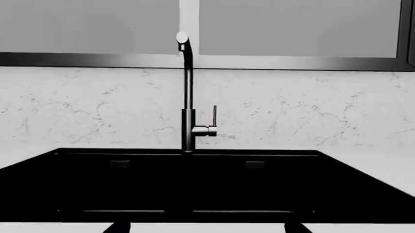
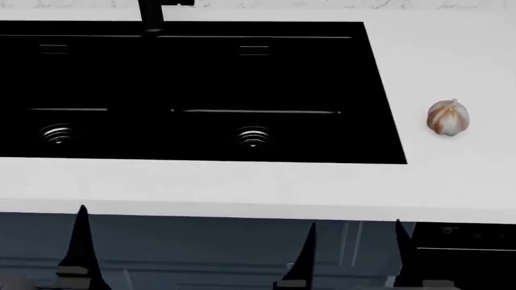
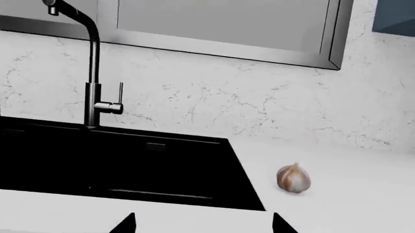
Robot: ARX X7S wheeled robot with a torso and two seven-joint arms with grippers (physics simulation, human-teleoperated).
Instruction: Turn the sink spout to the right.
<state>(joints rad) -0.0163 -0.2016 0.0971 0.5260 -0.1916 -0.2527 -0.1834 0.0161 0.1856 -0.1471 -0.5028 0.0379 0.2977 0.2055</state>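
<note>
The sink spout is a tall slim black tube behind the sink, its outlet end facing the left wrist camera. A steel side stub and a thin lever stick out low on it. The head view cuts off all but the spout's base, at the back rim of the black double basin. My left gripper is open and empty, in front of the counter edge. Also open and empty, my right gripper is further right; the spout stands far from it.
A garlic bulb lies on the white counter right of the sink, also in the right wrist view as the garlic bulb. A marble backsplash and a dark-framed window rise behind the spout.
</note>
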